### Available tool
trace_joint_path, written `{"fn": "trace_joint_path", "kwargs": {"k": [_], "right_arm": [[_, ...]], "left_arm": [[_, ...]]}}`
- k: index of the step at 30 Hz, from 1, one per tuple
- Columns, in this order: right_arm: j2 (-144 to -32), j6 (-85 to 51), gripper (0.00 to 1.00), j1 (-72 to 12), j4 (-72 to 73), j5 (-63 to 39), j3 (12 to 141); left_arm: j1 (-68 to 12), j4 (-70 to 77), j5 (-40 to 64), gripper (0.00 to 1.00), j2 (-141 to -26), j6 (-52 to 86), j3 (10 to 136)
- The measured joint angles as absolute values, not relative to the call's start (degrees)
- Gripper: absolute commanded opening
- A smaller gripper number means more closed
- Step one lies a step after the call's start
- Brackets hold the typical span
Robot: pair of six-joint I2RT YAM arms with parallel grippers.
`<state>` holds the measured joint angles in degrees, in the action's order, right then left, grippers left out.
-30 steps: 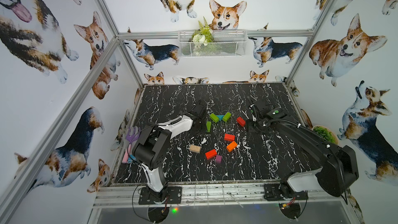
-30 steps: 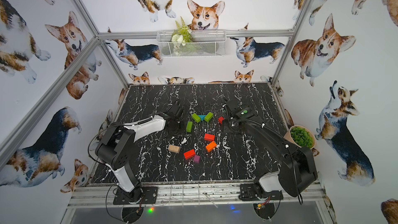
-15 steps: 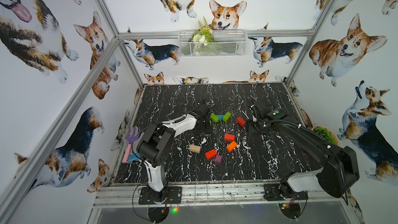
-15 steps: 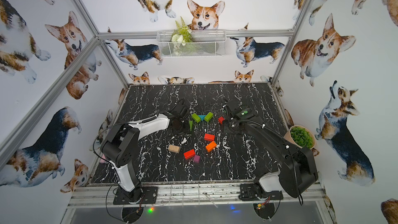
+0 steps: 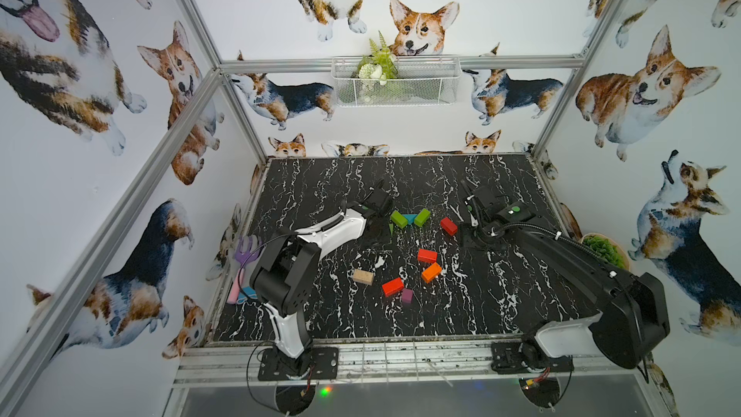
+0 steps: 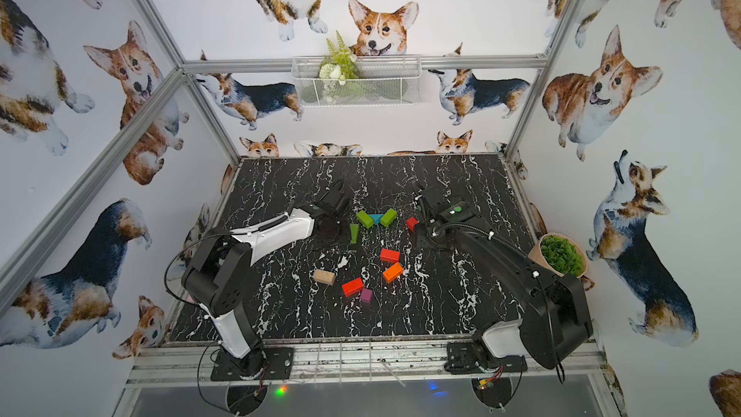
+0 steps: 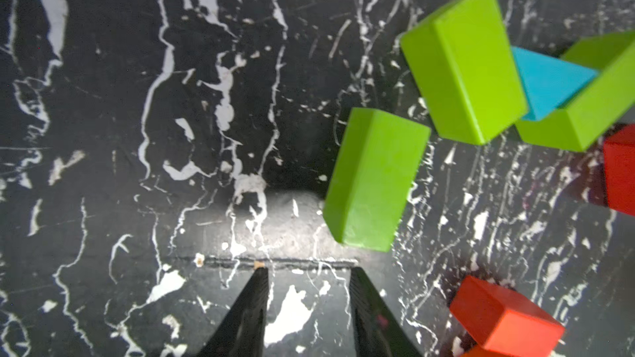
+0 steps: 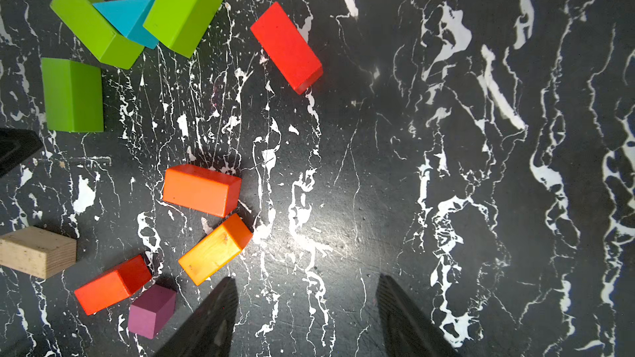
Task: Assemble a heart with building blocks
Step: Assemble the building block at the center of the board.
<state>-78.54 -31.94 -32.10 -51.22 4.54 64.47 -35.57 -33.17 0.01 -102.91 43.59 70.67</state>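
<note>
Corgi-papered walls (image 5: 120,154) are ringing a black marble-patterned tabletop (image 5: 501,306) where the heart (image 5: 409,218) is lying unfinished: two green wooden bricks (image 7: 464,63) are flanking a teal wooden triangle (image 7: 549,84) as lobes, beyond the left gripper (image 7: 309,273), gaping empty beside a third green wooden brick (image 7: 374,180). The right gripper (image 8: 305,279), parted and empty, is hovering near loose red, orange, beige and purple wooden blocks (image 8: 202,188); both arms (image 5: 333,230) are stretching forward, apparently low.
</note>
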Motion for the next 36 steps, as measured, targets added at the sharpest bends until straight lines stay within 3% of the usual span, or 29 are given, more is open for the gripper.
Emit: {"fn": "trace_joint_path", "kwargs": {"k": [4, 18, 36], "right_arm": [[-78.6, -32.0, 0.67, -32.1, -51.2, 4.5, 64.4], [-78.3, -32.1, 0.68, -32.1, -51.3, 4.6, 64.8], [-78.9, -31.9, 0.68, -32.1, -51.4, 4.7, 65.6]], "left_arm": [[-38.6, -33.3, 1.2, 0.51, -104.1, 43.1, 74.1], [-38.5, -38.3, -3.9, 0.49, -111.3, 40.6, 78.3], [-32.6, -40.4, -7.7, 0.46, -110.3, 38.2, 78.0]]}}
